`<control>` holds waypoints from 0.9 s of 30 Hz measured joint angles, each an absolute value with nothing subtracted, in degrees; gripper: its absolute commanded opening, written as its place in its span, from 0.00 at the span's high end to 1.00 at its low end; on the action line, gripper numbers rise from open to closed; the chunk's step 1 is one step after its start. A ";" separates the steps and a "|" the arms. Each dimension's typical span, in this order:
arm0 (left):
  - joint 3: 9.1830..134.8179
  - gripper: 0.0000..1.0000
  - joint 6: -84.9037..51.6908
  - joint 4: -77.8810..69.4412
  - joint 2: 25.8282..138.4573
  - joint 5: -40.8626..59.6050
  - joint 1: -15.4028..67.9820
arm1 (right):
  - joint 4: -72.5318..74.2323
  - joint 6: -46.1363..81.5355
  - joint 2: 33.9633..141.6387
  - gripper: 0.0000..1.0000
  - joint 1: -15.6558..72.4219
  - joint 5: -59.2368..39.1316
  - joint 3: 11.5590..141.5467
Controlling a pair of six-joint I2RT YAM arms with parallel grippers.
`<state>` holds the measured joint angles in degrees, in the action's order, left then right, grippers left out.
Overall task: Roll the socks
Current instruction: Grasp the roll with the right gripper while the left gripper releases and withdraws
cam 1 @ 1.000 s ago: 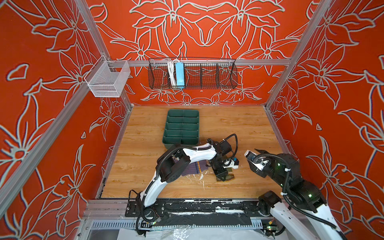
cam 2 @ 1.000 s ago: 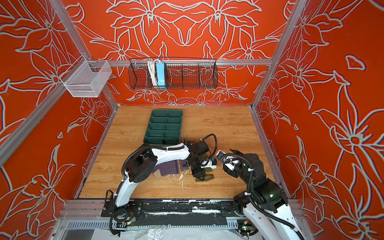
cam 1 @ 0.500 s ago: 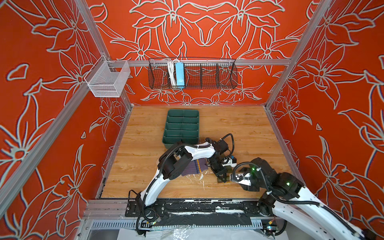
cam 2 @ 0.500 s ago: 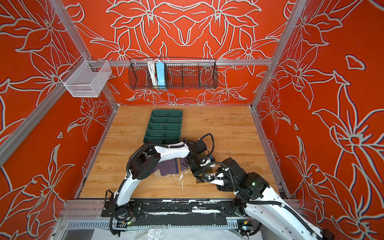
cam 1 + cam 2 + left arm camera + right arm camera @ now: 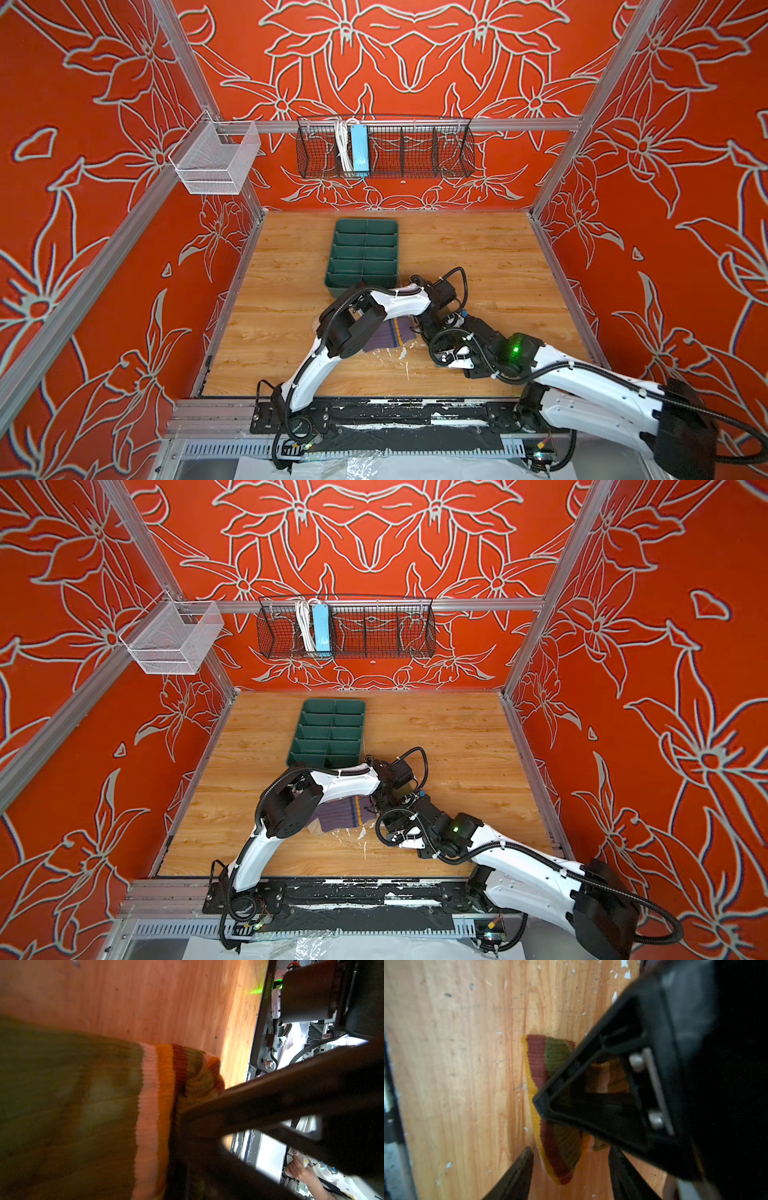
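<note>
Two pincers crowd the olive sock [image 5: 83, 1095] at its cuff [image 5: 537, 1059]: your left gripper [image 5: 179, 1124] pinches it, your right gripper [image 5: 571, 1159] straddles it spread, and closing could clip the left's finger.

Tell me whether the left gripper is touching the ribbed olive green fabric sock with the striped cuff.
Touching. The left wrist view shows the left gripper shut on the olive green sock, its striped cuff bunched in the grip.

green divided tray [image 5: 365, 253] on wood table [image 5: 490, 257]; wire basket [image 5: 453, 149] holds blue power strip [image 5: 359, 147].
</note>
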<state>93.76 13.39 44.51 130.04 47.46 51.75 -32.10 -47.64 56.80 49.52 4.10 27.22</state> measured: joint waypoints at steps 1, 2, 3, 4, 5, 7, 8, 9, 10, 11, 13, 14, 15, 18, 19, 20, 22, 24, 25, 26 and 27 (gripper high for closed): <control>93.76 1.00 13.39 44.49 130.04 47.48 51.72 | -31.20 -47.86 58.17 0.48 49.54 4.16 27.11; 93.76 1.00 13.39 44.49 130.04 47.48 51.72 | -30.59 -47.97 59.05 0.51 49.54 4.25 27.00; 93.76 1.00 13.32 44.51 130.04 47.53 51.72 | -30.13 -48.10 59.68 0.56 49.54 4.40 26.76; 93.76 1.00 13.28 44.49 130.04 47.55 51.70 | -29.63 -48.27 60.01 0.61 49.54 4.47 26.37; 93.76 1.00 13.21 44.49 130.04 47.55 51.70 | -29.10 -48.49 60.16 0.70 49.60 4.51 25.87; 93.73 1.00 13.13 44.47 130.04 47.57 51.68 | -28.71 -48.88 59.99 0.92 49.82 4.49 25.32; 93.49 1.00 12.86 44.21 129.97 47.68 51.64 | -28.47 -49.21 59.88 0.97 50.02 4.51 24.91; 92.95 1.00 12.56 43.62 129.67 47.81 51.48 | -28.40 -49.43 59.53 1.00 50.35 4.69 24.88; 92.05 1.00 12.12 42.78 129.08 47.88 51.20 | -28.25 -49.65 59.27 1.00 50.61 4.73 24.69; 91.26 0.96 11.73 42.00 128.57 47.81 51.00 | -27.97 -49.87 59.11 1.00 50.87 4.71 24.56; 89.52 0.82 11.07 40.64 127.09 47.22 50.74 | -27.27 -50.13 59.16 1.00 51.29 4.80 24.40; 88.82 0.72 10.68 40.25 126.37 46.72 50.63 | -26.81 -50.13 59.29 1.00 51.48 4.80 24.36; 88.05 0.64 10.24 39.75 125.49 46.04 50.50 | -26.39 -50.13 59.51 1.00 51.53 4.71 24.36; 84.47 0.49 8.73 37.85 121.30 42.78 49.69 | -26.22 -49.74 59.81 1.00 51.68 4.49 24.43; 82.52 0.46 8.32 36.95 119.07 41.28 49.25 | -26.30 -49.41 59.96 1.00 51.70 4.45 24.58; 80.58 0.44 8.03 36.25 116.51 39.66 48.73 | -26.41 -49.01 60.31 1.00 51.70 4.25 24.80; 75.81 0.41 7.25 33.93 109.95 35.38 47.53 | -26.83 -48.14 61.19 1.00 51.72 3.40 25.52; 71.00 0.37 6.33 31.18 101.43 29.39 46.44 | -27.55 -46.81 62.48 1.00 51.70 1.61 26.70; 68.47 0.36 6.09 29.19 96.88 25.98 46.04 | -27.94 -45.95 63.22 1.00 51.70 0.51 27.33; 66.22 0.35 6.00 27.77 92.18 22.70 45.76 | -28.25 -45.10 64.14 1.00 51.70 -0.69 28.03; 63.35 0.33 6.02 25.41 86.50 18.52 45.71 | -28.75 -44.14 65.25 1.00 51.64 -2.22 28.93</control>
